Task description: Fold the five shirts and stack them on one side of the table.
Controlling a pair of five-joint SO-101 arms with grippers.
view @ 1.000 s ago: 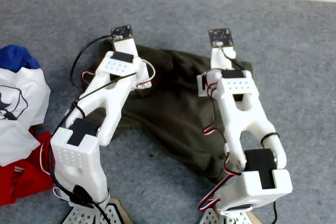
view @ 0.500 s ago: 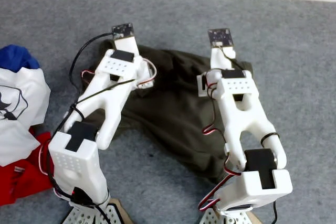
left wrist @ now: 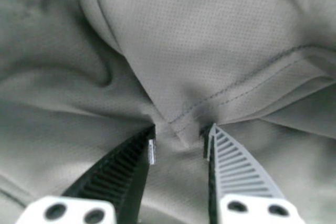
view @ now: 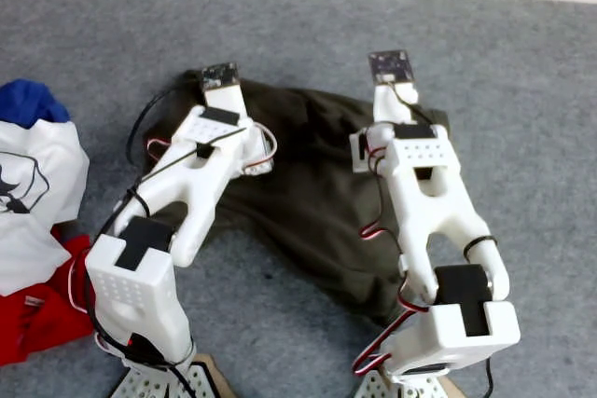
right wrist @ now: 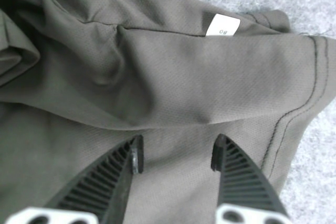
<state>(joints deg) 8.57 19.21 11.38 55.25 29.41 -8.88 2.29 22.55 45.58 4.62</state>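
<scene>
A dark olive shirt (view: 308, 188) lies crumpled on the grey table surface (view: 522, 90) under both arms. My left gripper (left wrist: 179, 140) is open, its fingertips (left wrist: 150, 148) pressed onto the fabric on either side of a stitched fold (left wrist: 181, 121) near the shirt's far left part. My right gripper (right wrist: 176, 153) is open too, low over the shirt's far right part, close to a hem with dark stitching (right wrist: 286, 121) and a white label (right wrist: 222, 24). In the high view the left arm (view: 201, 151) and right arm (view: 420, 170) cover much of the shirt.
A pile of other shirts sits at the table's left edge: a white printed one (view: 33, 193), a blue one (view: 28, 102) behind it and a red one (view: 37, 309) in front. Bare grey surface lies to the right and behind.
The left arm's wrist has dropped and drawn back a little toward the near side, onto the shirt. The right arm has stayed put.
</scene>
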